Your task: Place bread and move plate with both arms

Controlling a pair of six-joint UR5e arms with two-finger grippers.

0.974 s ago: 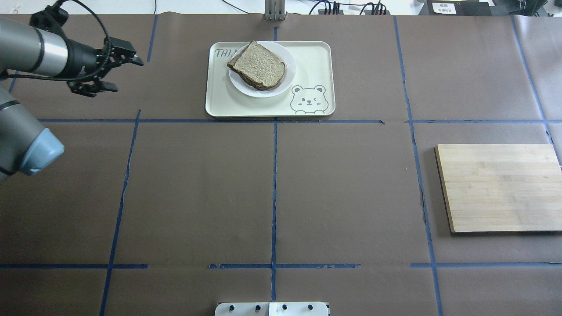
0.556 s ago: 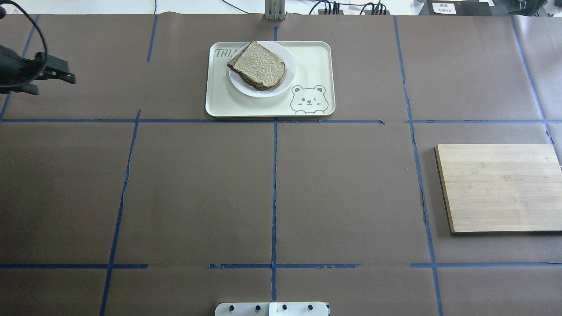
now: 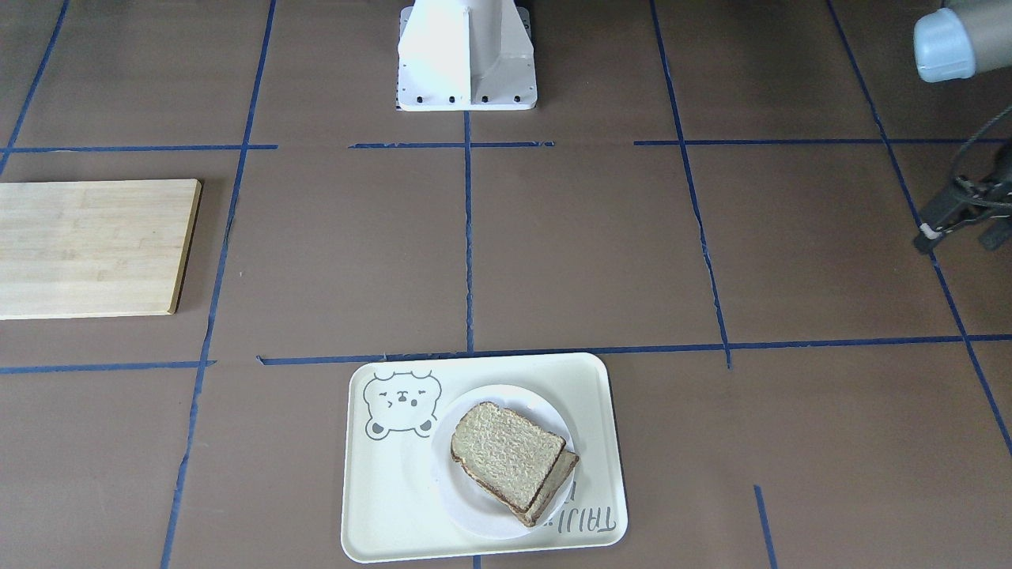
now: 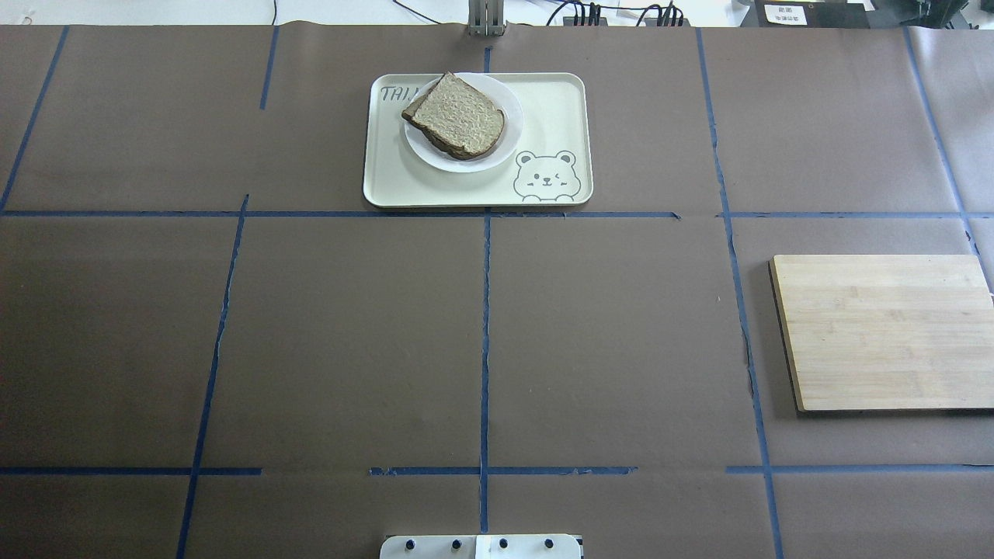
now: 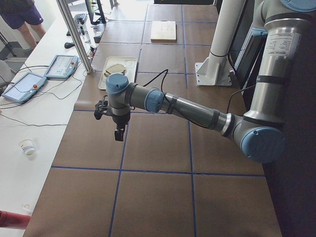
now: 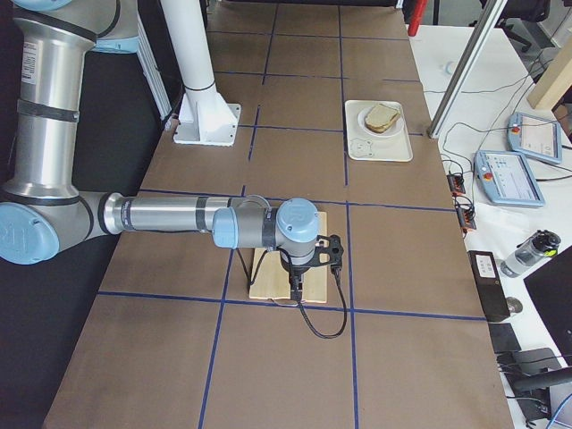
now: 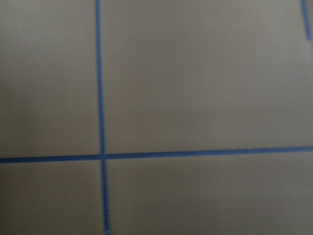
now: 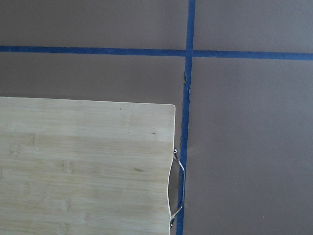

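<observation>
A bread (image 4: 458, 116) slice with pale speckled crumb lies on top of a second slice on the small white plate (image 4: 506, 99). The plate sits on the cream bear tray (image 4: 553, 101) at the table's far middle. They also show in the front view: bread (image 3: 506, 454), plate (image 3: 460, 499). My left gripper (image 3: 961, 233) hangs at the far left side of the table, well away from the tray, its fingers apart and empty. My right gripper (image 6: 299, 281) hovers over the wooden board; it is open and empty.
A wooden cutting board (image 4: 885, 330) lies at the right side of the table, its corner in the right wrist view (image 8: 83, 166). The white pedestal (image 3: 466, 55) stands at the robot's edge. Blue tape lines cross the brown table cover.
My left arm and its open gripper have drawn back to the left and left the overhead view. The bread, plate and tray have not moved.
</observation>
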